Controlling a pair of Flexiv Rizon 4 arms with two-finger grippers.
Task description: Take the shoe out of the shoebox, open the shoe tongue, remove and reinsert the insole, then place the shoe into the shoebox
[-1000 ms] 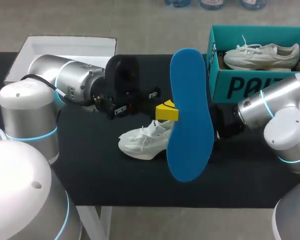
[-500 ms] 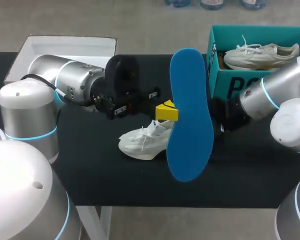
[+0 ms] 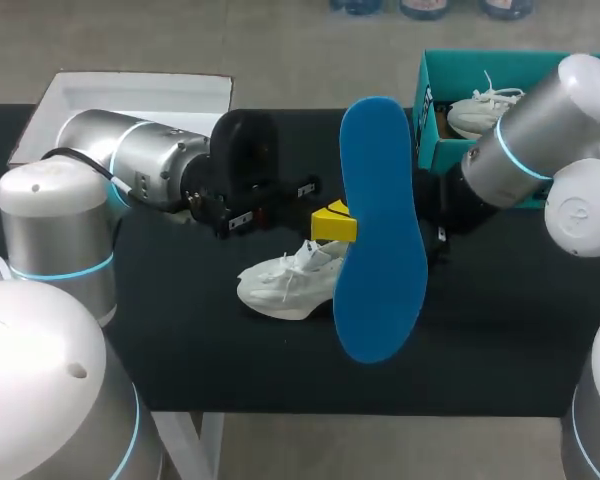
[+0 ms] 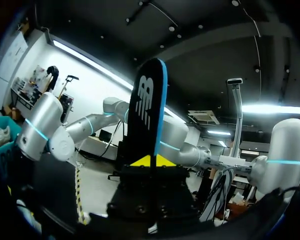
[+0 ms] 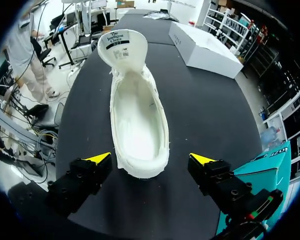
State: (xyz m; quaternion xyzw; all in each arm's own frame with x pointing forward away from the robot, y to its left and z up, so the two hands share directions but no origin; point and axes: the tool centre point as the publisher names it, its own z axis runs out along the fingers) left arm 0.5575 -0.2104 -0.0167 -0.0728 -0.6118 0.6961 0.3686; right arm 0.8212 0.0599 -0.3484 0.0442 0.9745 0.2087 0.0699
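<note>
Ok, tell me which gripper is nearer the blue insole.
Left. The left gripper is shut on the insole, edge between its yellow tips. The right gripper is open, its fingers either side of the white shoe heel.

My left arm (image 3: 130, 165), fat silver cylinders ringed with thin cyan light, black cable at the elbow, black wrist block, my right arm (image 3: 525, 140) the same silver and cyan, black jaws studded with screws, bright yellow fingertips (image 5: 99, 158)

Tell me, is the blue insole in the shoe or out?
Out. The left tool pinches the insole clear of the white shoe, which looks empty inside.
</note>
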